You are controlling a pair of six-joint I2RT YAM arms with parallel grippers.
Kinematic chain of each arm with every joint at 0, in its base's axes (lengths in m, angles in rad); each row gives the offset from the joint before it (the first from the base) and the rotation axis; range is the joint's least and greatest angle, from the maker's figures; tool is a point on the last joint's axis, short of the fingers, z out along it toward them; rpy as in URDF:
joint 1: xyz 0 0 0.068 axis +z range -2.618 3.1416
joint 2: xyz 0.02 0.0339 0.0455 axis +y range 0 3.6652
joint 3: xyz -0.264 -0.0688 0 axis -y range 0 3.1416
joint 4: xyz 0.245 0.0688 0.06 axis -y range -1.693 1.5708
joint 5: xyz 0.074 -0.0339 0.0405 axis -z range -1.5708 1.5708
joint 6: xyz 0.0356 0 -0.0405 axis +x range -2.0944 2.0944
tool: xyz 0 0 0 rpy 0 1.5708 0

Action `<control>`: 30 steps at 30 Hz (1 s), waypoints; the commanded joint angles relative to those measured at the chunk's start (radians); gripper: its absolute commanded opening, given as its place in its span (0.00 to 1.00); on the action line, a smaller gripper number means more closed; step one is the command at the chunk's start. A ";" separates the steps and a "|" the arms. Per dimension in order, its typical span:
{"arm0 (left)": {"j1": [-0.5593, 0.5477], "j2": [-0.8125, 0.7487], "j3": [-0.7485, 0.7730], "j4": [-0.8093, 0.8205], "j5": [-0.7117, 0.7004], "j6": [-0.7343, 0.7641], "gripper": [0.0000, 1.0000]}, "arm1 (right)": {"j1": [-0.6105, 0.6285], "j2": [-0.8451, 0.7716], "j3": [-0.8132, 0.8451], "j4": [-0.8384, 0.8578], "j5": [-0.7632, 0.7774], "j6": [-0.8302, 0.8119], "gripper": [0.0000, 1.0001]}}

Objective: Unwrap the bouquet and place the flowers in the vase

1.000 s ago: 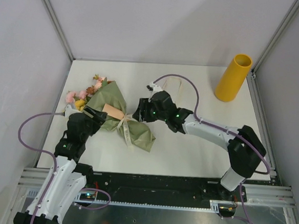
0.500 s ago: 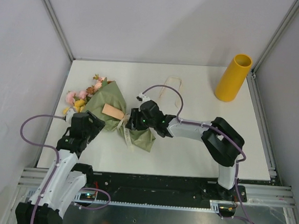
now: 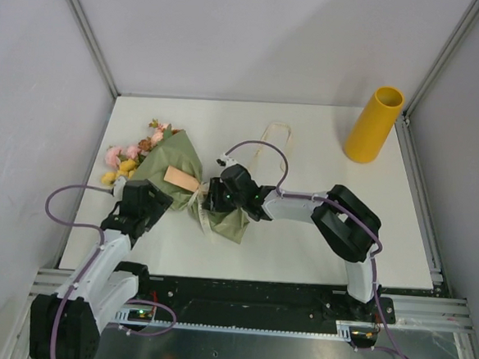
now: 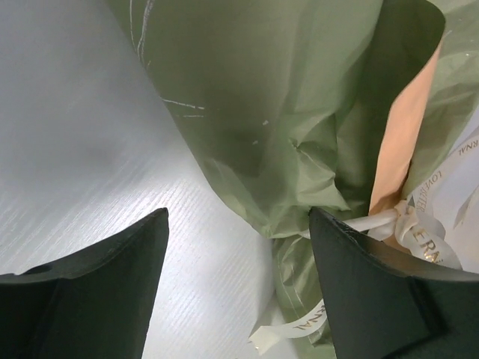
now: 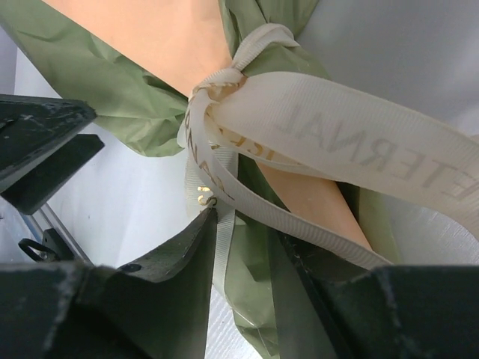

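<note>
**Tied bouquet (image 3: 182,178) of olive-green paper with a peach-orange lining lies left of centre on the white table (image 3: 300,249).**

In the overhead view, the small pink, yellow and rust-brown flowers (image 3: 131,157) point to the upper left and the wrapped stem end to the lower right. The printed cream ribbon (image 5: 359,142) is knotted round the waist. The left gripper (image 4: 238,218) stands wide open at the bundle's lower-left side, with green paper just beyond its fingertips and nothing between them. The right gripper (image 5: 243,224) is drawn narrow around a hanging ribbon strand just below the knot; whether it pinches the strand cannot be told. The tall mustard-yellow cylinder vase (image 3: 373,125) stands upright at the upper right, well apart. A loose cream ribbon loop (image 3: 276,136) lies at upper centre.
</note>
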 commanded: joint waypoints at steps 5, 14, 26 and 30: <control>0.008 0.098 -0.021 0.164 0.020 -0.040 0.77 | 0.005 0.026 0.044 0.045 -0.017 0.024 0.43; 0.006 0.110 -0.074 0.241 0.020 -0.049 0.63 | 0.005 0.045 0.045 0.089 -0.062 0.035 0.43; 0.006 0.144 -0.097 0.314 0.072 -0.067 0.25 | 0.005 0.068 0.095 0.067 -0.003 0.023 0.43; 0.006 0.163 -0.096 0.327 0.091 -0.067 0.15 | 0.004 0.086 0.119 0.062 0.019 0.027 0.42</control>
